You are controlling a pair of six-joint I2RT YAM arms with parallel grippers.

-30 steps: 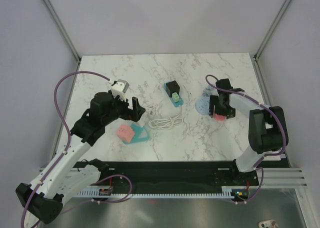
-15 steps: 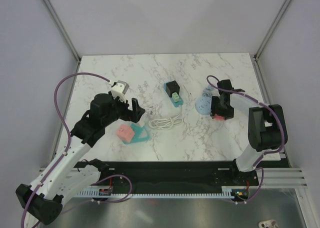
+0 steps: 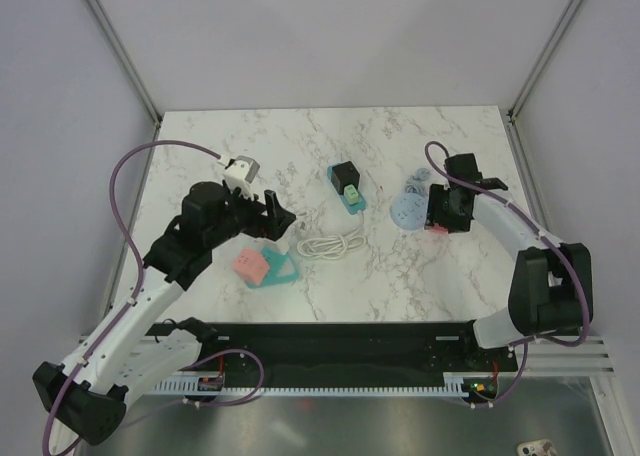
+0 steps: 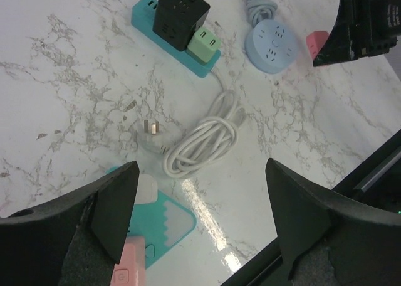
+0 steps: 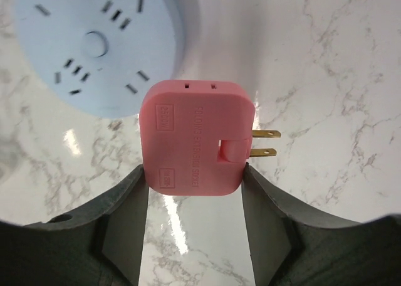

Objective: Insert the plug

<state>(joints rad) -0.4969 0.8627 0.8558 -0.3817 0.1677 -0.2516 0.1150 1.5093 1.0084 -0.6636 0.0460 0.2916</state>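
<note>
Right tool (image 5: pixel 195 187) pinches pink plug (image 5: pixel 195 135) beside round blue socket (image 5: pixel 94 47); left tool (image 4: pixel 203 211) spread.

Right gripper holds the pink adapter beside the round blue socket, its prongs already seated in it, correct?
Not seated: the right wrist view shows the right gripper holding the pink adapter beside the round blue socket, both prongs bare and outside it.

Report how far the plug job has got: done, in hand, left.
Done: the right hand is shut on the pink plug. In hand: the plug is held beside the round blue socket, its prongs bare and in no slot. Left: lining up the prongs and pushing them in. The left hand is open over the white cable, holding nothing.
</note>
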